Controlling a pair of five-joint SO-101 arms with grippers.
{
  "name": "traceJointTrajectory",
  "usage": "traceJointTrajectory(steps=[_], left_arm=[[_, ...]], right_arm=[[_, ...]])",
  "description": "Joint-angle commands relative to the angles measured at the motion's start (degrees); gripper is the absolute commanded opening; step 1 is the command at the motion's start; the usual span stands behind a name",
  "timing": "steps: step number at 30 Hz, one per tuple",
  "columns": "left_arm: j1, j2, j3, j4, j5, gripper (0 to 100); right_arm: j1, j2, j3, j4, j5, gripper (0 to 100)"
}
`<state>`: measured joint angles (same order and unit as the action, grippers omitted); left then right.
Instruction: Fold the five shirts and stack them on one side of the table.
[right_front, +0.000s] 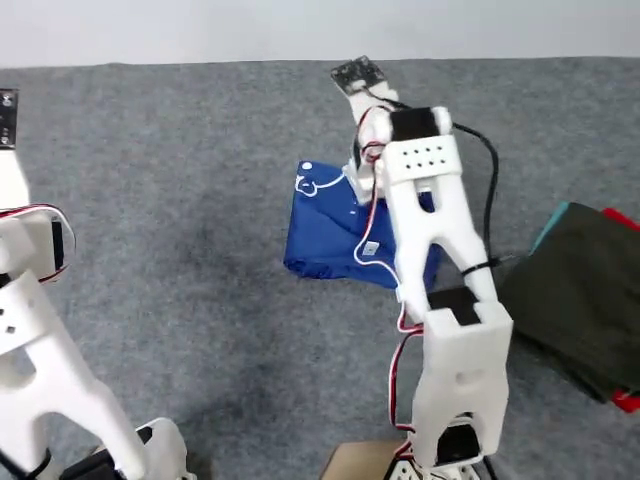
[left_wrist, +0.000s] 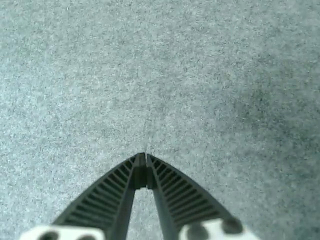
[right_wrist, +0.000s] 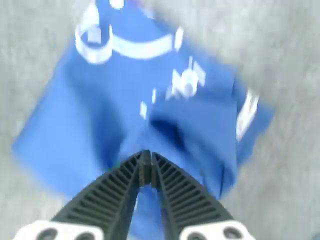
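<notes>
The folded blue shirt (right_front: 322, 235) lay about the middle of the grey table (right_front: 170, 190). The right gripper (right_wrist: 145, 161) hung directly above it, fingers pressed together tip to tip, with blue cloth spreading out on every side of the tips in the right wrist view. No fabric could be seen caught between them, though a small pinch could not be ruled out.

The stack (right_front: 578, 300) of folded shirts (a dark one on top, red and teal edges showing beneath) sat at the table's right edge. It lay to the right of the blue shirt and slightly nearer, with a strip of bare table between the two. The coming move seemed to turn on that relation: the blue shirt would have to travel rightward and a little nearer to land on the stack.

The right arm (right_front: 440, 260) was plainly the one placed for it, its forearm crossing the shirt's right part. The left gripper (left_wrist: 145, 161), likewise closed and holding nothing, was over bare table well off to the left. The shirt's fold looked oblong, somewhat longer from left to right than from front to back.
</notes>
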<state>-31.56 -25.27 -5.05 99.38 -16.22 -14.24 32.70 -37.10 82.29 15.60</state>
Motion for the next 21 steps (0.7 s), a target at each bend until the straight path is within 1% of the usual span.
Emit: traceJointTrajectory(steps=[1, 3, 6, 12, 17, 21], left_arm=[[-0.2, -1.5, 0.0, 0.4, -0.4, 1], [-0.4, -1.5, 0.0, 0.5, -0.5, 1], [-0.4, -1.5, 0.0, 0.5, -1.5, 1], [-0.2, -1.5, 0.0, 0.5, -2.1, 1], [-0.1, -1.5, 0.0, 0.4, -2.0, 1], [-0.1, -1.5, 0.0, 0.5, -2.0, 1]], right_arm=[[-0.5, 4.4, -0.5, -10.4, 0.7, 1.2], [0.6, 8.0, -0.5, -12.6, 1.4, 1.2], [3.9, 12.2, -0.5, -12.6, 4.3, 1.1], [12.5, 13.2, -2.6, -14.5, 5.1, 1.1], [16.3, 13.5, -9.4, -14.7, 5.2, 1.1], [17.8, 13.2, -10.9, -14.3, 9.1, 1.1]])
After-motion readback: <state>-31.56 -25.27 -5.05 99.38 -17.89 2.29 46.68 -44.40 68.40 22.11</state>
